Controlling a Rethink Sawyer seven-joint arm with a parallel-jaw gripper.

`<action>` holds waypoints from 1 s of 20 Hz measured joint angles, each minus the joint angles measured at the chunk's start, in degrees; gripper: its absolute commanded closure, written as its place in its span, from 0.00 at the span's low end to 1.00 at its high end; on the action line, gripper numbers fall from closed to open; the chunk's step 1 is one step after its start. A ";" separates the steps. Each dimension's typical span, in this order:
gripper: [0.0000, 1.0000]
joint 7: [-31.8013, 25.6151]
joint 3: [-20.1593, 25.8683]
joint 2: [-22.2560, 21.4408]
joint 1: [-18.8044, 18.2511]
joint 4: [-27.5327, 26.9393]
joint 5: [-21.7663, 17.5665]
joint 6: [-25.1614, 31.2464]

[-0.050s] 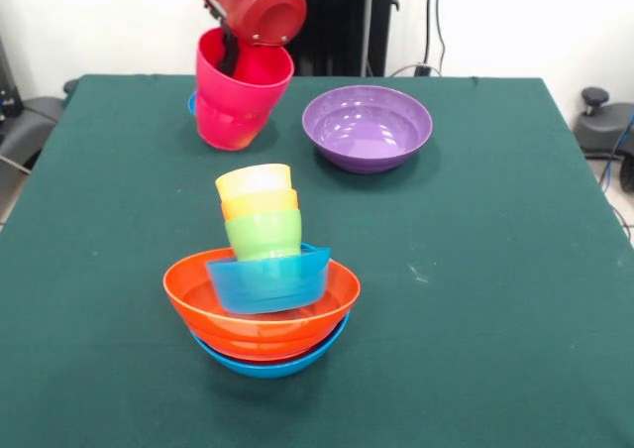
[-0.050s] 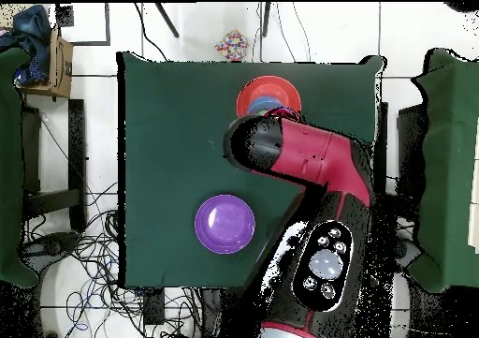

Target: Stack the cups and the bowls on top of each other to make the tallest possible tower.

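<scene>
Front view: near the tabletop's front edge stands the tower (image 1: 262,289), yellow cup (image 1: 255,180) topmost. High up just behind the tower, the gripper (image 1: 230,56) has one finger inside the tilted pink cup (image 1: 238,91), seemingly pinching its rim. Level the cup before lowering it squarely over the yellow one.

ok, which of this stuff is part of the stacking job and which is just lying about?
Job:
tower
pink cup
purple bowl
blue bowl, barely showing behind the pink cup

Lying about:
floor cables
cardboard box
small multicoloured object off the table's edge
</scene>
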 measured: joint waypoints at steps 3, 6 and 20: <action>1.00 0.00 0.71 -0.21 -0.81 0.23 -0.76 -0.55; 1.00 0.00 1.63 -0.50 -1.52 0.53 -1.77 -1.20; 1.00 0.00 5.07 -0.74 -2.08 4.14 -2.51 -1.29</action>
